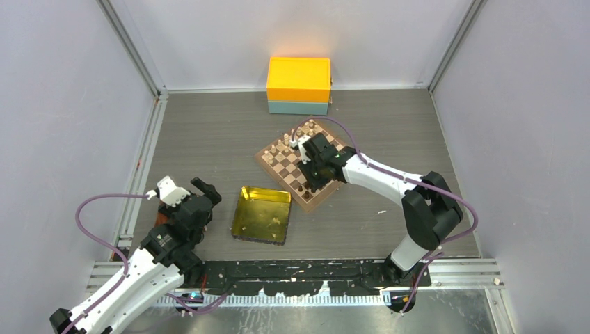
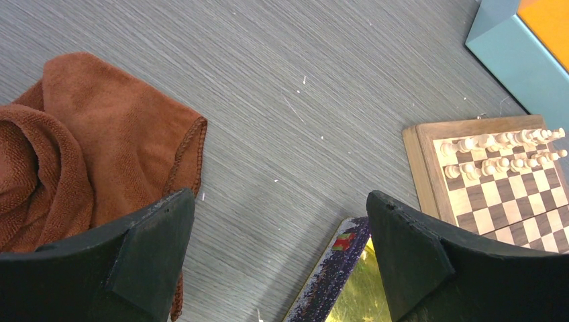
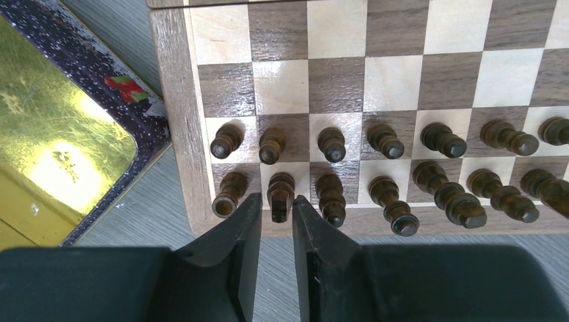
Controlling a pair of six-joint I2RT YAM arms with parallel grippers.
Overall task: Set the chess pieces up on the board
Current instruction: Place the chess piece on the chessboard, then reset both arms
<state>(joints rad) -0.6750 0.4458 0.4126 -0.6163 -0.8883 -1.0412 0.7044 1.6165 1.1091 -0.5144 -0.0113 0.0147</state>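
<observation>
At the board (image 3: 176,100) edge nearest the tray (image 3: 100,74), straddling one dark piece (image 3: 280,184) with the right gripper (image 3: 276,200). Holding the jaws narrowly apart, barely wider than that piece, with a sliver of pale square showing along one side; clamping nothing, as far as can be told. Standing that piece upright on the second square from the corner in the edge row, among the other dark pieces (image 3: 386,141) lining up in two rows along that edge, one to a square where visible. Facing them across the board with the pale pieces (image 2: 496,151), also in two rows. Hanging the left gripper (image 2: 282,268) above bare table (image 2: 302,100), well apart from the board, jaws spread wide and carrying nothing. Showing a crumpled brown cloth (image 2: 80,154) just beside one of its fingers (image 2: 134,268). Showing the tray, gold inside, just beside the board's corner, between the two arms. Showing, beyond the board by the back wall, an orange box (image 1: 299,78) stacked on a teal one (image 1: 298,107).
</observation>
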